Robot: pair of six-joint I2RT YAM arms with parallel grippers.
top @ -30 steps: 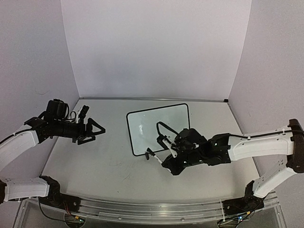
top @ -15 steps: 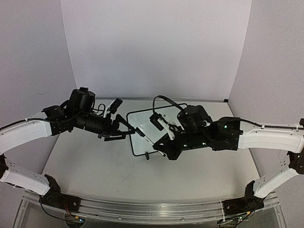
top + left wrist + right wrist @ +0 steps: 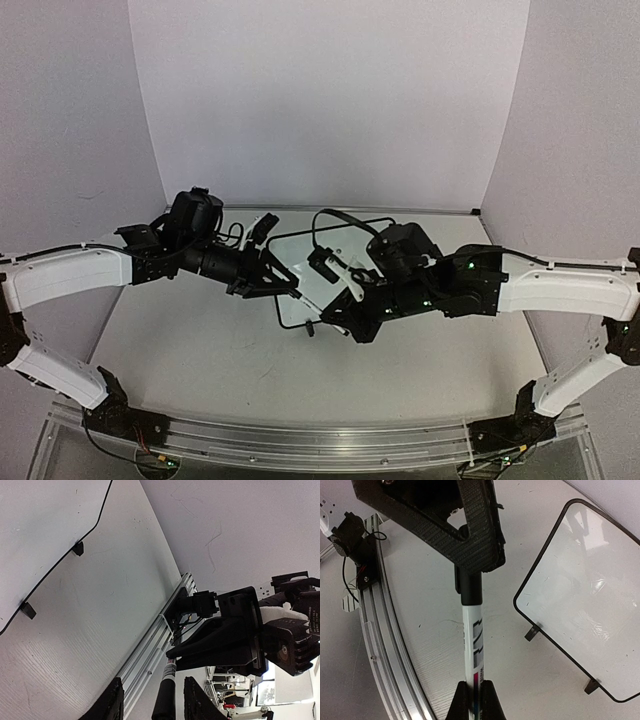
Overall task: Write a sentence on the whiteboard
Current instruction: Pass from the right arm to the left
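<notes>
Arms reach inward from both sides and meet in mid-air above the table [image 3: 200,350], wrists facing each other. The right gripper [image 3: 471,700] pinches the white barrel of a marker [image 3: 472,645]. The left gripper [image 3: 287,288] straddles its black cap [image 3: 166,692], fingers [image 3: 116,702] narrowed, with a slim gap showing on either side. The whiteboard [image 3: 580,580] lies on the table at mid-depth, beneath the meeting grippers. It is black-framed, with two feet [image 3: 532,632] on one edge, and its face is white with faint specks and glare. The tabletop is pale grey, with pale walls [image 3: 320,100] around it and an aluminium rail [image 3: 300,440] along the near edge.
</notes>
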